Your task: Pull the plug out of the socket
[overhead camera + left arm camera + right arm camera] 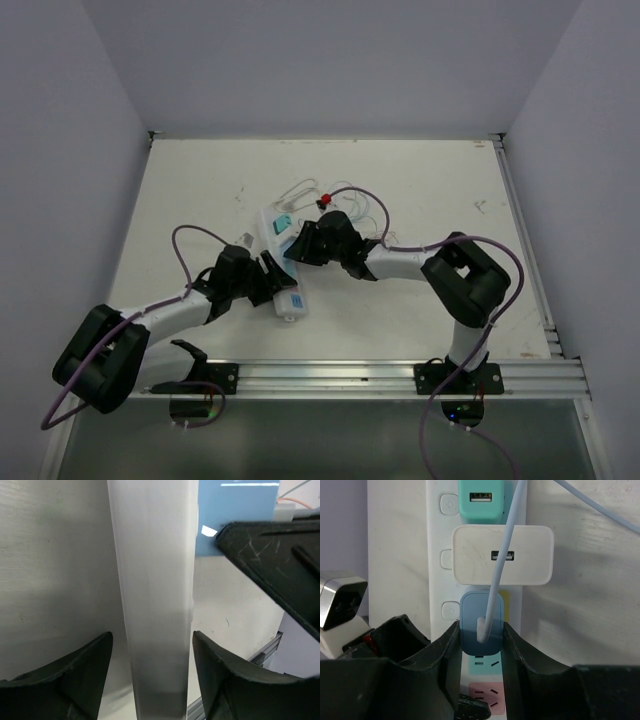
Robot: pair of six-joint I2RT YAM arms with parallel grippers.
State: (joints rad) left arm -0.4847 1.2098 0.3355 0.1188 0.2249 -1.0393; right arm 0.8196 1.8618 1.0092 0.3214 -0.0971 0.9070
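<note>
Straddles the socket [155, 555] with the left gripper [152, 637], the long white body running straight through between the two black fingers. Puts the right-hand fingertip [200, 645] against the strip's edge and leaves a thin sliver of table [50, 555] showing beside the left-hand fingertip. Is not clenched, only set loosely around it. From above, sits at the strip's near end, close beside the other arm's fingers.

Farther along the strip, ahead of those fingers and to their right, grasps the blue plug [480, 612] with the right gripper [481, 630]. Presses both fingers flat to the plug's two sides, the plug sitting on the socket's face. Just ahead of these fingertips, meets a white adapter [502, 555], and beyond that a teal adapter [479, 500], all in one row along the strip. Trails a pale cable [506, 542] from the blue plug's face, forward over the white adapter and away past the fingers to the right. Between the fingers, behind the plug and toward the palm, bares a teal outlet face [485, 662] and then a pink outlet face [485, 696].
</note>
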